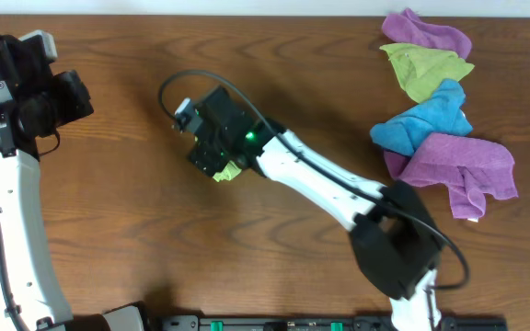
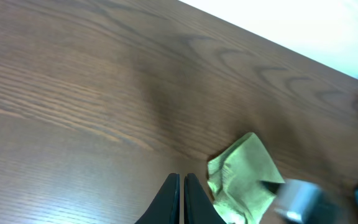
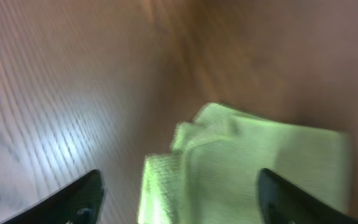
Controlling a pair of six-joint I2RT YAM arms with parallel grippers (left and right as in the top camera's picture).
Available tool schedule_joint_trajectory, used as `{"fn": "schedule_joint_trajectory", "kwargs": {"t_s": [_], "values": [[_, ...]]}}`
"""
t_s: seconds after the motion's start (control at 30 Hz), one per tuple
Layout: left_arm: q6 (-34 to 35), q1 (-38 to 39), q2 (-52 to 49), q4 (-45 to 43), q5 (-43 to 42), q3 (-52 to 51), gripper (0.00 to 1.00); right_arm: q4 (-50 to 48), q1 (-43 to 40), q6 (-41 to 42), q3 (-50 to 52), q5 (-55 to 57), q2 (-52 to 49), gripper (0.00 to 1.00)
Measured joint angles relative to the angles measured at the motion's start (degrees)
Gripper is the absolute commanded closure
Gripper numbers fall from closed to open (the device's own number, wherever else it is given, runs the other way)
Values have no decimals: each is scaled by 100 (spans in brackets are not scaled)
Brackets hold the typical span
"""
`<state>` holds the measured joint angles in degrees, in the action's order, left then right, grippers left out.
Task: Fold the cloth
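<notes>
Seemingly between folds. Small green cloth [image 1: 228,172] near the middle of the tabletop, a little toward the left edge, lying mostly flat, rumpled along one edge. Right gripper [image 3: 179,186] directly above it, fingers spread wide to either side, grasping nothing. Left gripper [image 2: 181,194] by the left edge, toward the far corner, well apart from the cloth, fingers pressed together on nothing. Spare cloths [image 1: 440,119] heaped at the far right corner. Next, probably: right gripper draws away to the right, left gripper comes to the cloth, then flatten. Tricky with layers rumpled at the edge; easy to catch two at once.
</notes>
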<state>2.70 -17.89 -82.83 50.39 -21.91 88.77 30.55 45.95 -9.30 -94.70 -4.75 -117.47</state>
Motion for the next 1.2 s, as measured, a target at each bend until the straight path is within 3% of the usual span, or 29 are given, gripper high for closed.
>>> {"fn": "schedule_joint_trajectory", "kwargs": {"t_s": [0.1,0.33,0.43,0.63,0.77,0.83,0.87,1.03,1.2], "values": [[-96,-2,0,20,133,0,90,702,-79,-140,-428,562,466,1],[-299,109,-238,-9,79,-494,86,2546,-131,-63,-868,2061,1493,1],[-348,297,-544,-260,-284,-1080,68,3123,-179,151,-866,2347,1552,1],[-380,883,-968,-964,-1086,-2295,48,3901,-697,581,-863,2564,1659,1],[-398,1215,-964,-1064,-1069,-2354,36,4175,-1119,767,-863,2618,2094,1],[-417,1432,-964,-1082,-966,-2354,8,4260,-1353,857,-861,2645,2540,1],[-393,1563,-964,-1121,-920,-2354,4,4291,-1445,892,-852,2658,2800,1],[-223,2122,-964,-1464,-844,-2354,5,4284,-1519,1071,-431,2881,4312,1],[28,2192,-1141,-1644,-846,-2354,5,3574,-1615,1228,1587,3056,6288,1]]}}
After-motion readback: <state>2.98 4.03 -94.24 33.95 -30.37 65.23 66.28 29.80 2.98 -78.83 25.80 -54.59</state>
